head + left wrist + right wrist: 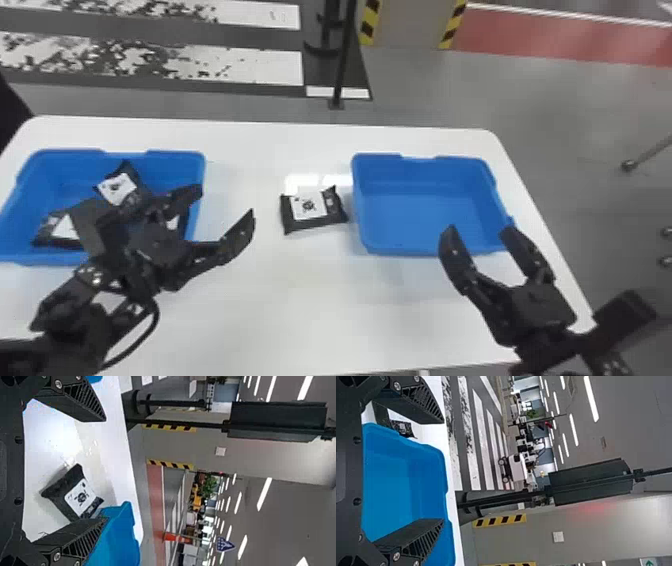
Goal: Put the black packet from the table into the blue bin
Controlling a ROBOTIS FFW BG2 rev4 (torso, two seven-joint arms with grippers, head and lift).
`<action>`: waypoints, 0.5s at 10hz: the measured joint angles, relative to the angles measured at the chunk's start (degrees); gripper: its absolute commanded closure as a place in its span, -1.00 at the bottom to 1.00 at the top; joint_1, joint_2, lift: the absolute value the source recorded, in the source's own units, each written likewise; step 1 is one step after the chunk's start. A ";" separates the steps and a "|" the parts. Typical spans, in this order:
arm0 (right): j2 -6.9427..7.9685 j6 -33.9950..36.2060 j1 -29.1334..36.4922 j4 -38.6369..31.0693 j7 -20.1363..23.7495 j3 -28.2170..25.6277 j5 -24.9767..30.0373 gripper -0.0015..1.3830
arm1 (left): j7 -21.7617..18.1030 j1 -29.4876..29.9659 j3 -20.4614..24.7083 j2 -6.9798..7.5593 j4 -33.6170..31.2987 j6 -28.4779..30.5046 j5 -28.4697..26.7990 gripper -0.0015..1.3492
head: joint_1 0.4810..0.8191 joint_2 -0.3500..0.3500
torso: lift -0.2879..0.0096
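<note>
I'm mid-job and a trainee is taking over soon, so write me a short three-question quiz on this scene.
1. Where does the lone soft black packet with the white label lie?
A) On the flat white table, between the left rectangular blue plastic bin and the right blue bin
B) Inside the right blue bin
C) In the left end effector's fingers

2. True or false: the two fingers of the right black end effector stand apart.

3. Fill in the blank: other labelled black packets lie in the ____ blue bin.

Key: 1 A; 2 true; 3 left.
</note>
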 measured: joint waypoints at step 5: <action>0.00 0.00 -0.29 0.18 0.04 0.07 0.00 -0.81 | -4.04 -11.10 -6.94 -1.04 10.15 -2.27 -13.45 -0.81 | 0.27 -0.76 | 0.20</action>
